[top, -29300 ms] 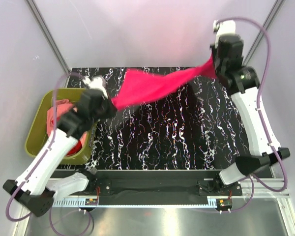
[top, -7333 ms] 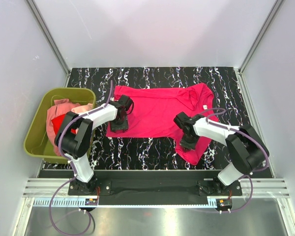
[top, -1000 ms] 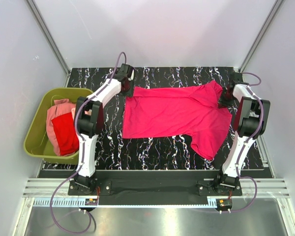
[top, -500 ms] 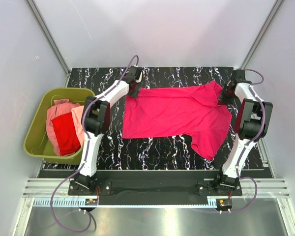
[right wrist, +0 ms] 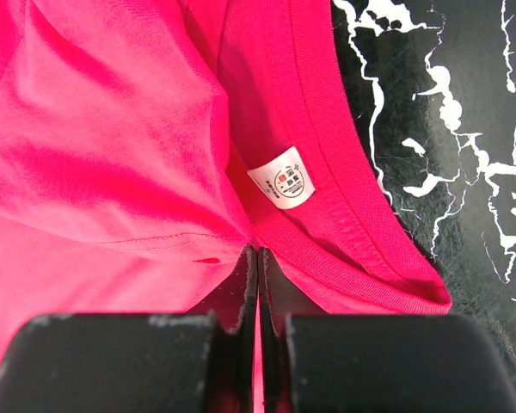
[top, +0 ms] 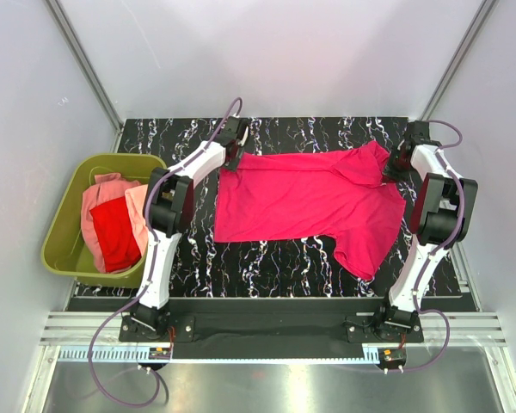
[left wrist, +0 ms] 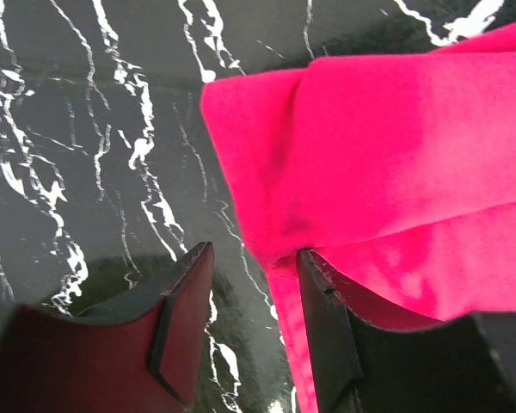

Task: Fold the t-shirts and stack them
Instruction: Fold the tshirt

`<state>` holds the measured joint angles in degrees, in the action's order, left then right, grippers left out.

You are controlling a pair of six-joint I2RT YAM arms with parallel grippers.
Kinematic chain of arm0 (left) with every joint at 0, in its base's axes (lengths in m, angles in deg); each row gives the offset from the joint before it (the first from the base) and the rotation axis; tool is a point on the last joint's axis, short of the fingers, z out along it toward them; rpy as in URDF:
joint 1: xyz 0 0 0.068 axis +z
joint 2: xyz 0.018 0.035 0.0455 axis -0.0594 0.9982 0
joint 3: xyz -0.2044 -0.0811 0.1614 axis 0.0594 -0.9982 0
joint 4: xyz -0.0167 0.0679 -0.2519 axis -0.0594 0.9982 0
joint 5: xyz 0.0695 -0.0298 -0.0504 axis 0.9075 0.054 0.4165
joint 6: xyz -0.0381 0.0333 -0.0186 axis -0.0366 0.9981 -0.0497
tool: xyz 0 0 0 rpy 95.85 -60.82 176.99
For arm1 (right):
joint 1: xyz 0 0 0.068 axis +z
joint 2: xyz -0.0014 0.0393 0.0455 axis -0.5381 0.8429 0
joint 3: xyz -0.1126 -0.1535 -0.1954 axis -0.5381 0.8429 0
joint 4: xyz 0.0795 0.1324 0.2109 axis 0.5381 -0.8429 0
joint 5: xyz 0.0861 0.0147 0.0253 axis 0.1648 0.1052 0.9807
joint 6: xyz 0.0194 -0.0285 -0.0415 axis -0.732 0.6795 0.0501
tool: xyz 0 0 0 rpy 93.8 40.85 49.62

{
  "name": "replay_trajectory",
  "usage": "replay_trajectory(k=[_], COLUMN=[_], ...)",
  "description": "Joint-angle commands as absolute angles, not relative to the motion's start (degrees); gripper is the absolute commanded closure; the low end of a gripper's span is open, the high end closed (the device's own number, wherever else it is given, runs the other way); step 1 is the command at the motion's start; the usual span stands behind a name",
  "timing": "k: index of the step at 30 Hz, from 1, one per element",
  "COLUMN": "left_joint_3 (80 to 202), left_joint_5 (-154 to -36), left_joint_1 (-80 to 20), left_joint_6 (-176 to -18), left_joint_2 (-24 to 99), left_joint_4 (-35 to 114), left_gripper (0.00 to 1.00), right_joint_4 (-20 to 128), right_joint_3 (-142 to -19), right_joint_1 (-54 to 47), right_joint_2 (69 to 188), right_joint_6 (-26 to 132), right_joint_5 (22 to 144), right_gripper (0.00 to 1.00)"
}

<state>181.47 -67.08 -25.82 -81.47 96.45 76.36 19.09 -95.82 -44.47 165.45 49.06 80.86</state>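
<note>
A bright magenta t-shirt lies spread flat on the black marbled table, collar to the right. My left gripper is at its far left corner. In the left wrist view this gripper is open, the edge of the shirt running between its fingers, the right finger on the cloth. My right gripper is at the collar. In the right wrist view it is shut on the shirt just below the white neck label.
An olive-green tub stands on the table's left end. It holds a red t-shirt and a pale salmon t-shirt. Grey walls close in the back and both sides. Both arm bases sit at the near edge.
My left gripper has come down to the shirt's far left corner. The right gripper and the shirt have come down from the air, and the shirt now lies flat on the table.
</note>
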Motion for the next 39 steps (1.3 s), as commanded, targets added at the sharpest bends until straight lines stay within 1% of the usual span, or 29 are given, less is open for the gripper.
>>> replay_trajectory(k=[1, 7, 12, 19, 22, 23, 25, 27, 29, 37, 39], left_joint_3=[182.76, 183.1, 184.78, 185.22, 186.53, 186.88, 187.24, 187.33, 187.59, 190.4, 190.75], left_joint_5=[-64.19, -65.33, -67.79, -70.96, -71.22, -71.14, -70.88, -70.17, -69.04, -66.48, -66.22], left_joint_1=[-25.64, -25.64, -25.64, -25.55, -25.55, -25.55, -25.55, -25.55, -25.55, -25.64, -25.91], left_joint_6=[-79.79, -79.26, -79.44, -79.7, -79.79, -79.79, -79.7, -79.7, -79.26, -77.77, -77.33], left_joint_2=[96.25, 96.33, 97.48, 97.74, 98.53, 98.71, 98.54, 98.18, 97.22, 95.81, 95.9], left_joint_4=[73.68, 73.15, 75.6, 76.93, 77.89, 78.33, 78.42, 78.34, 78.07, 78.51, 79.12], left_gripper=[0.51, 0.54, 0.56, 0.61, 0.68, 0.76, 0.84, 0.95, 1.0, 1.0, 0.92], right_joint_4=[19.46, 19.55, 19.02, 18.58, 18.49, 18.41, 18.41, 17.97, 16.57, 15.15, 14.98], right_joint_3=[-97.39, -97.74, -98.88, -100.02, -100.37, -100.46, -100.73, -101.16, -102.65, -103.98, -104.33], right_joint_1=[-44.33, -44.33, -44.33, -44.33, -44.33, -44.33, -44.33, -44.33, -44.33, -44.33, -44.33], right_joint_2=[161.82, 162.0, 161.83, 161.3, 161.12, 161.12, 161.03, 161.21, 161.56, 160.6, 160.16], right_joint_6=[48.66, 48.4, 48.22, 48.4, 48.66, 48.66, 48.66, 48.49, 48.4, 47.08, 47.08], right_joint_5=[81.83, 82.09, 82.35, 82.88, 82.97, 82.97, 82.97, 82.62, 81.74, 79.81, 79.98], right_gripper=[1.0, 1.0, 1.0, 1.0, 1.0, 1.0, 1.0, 1.0, 1.0, 1.0, 1.0])
